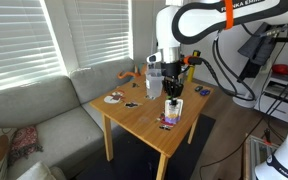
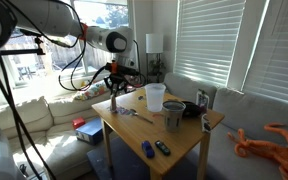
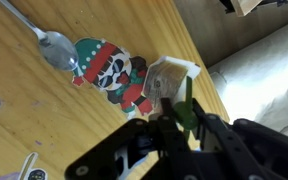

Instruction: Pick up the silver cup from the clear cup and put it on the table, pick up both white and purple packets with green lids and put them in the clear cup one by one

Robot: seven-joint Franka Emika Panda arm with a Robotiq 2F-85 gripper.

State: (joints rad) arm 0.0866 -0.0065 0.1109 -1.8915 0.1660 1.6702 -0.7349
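Observation:
My gripper (image 3: 180,118) is shut on the green lid of a white packet (image 3: 168,78), and the packet hangs down to the table (image 3: 24,110). In both exterior views the gripper (image 1: 172,90) (image 2: 114,92) is low over one side of the square wooden table (image 1: 134,118) (image 2: 184,145). The clear cup (image 1: 154,80) (image 2: 155,97) stands upright mid-table, apart from the gripper. The silver cup (image 2: 173,115) stands on the table beside the clear cup. I see no second packet.
A spoon (image 3: 54,45) and a flat Santa figure (image 3: 109,70) lie by the held packet. Small dark items (image 2: 154,149) lie near a table edge. Black objects (image 2: 199,108) sit at the far side. A grey couch (image 1: 44,110) with an orange toy (image 2: 274,140) borders the table.

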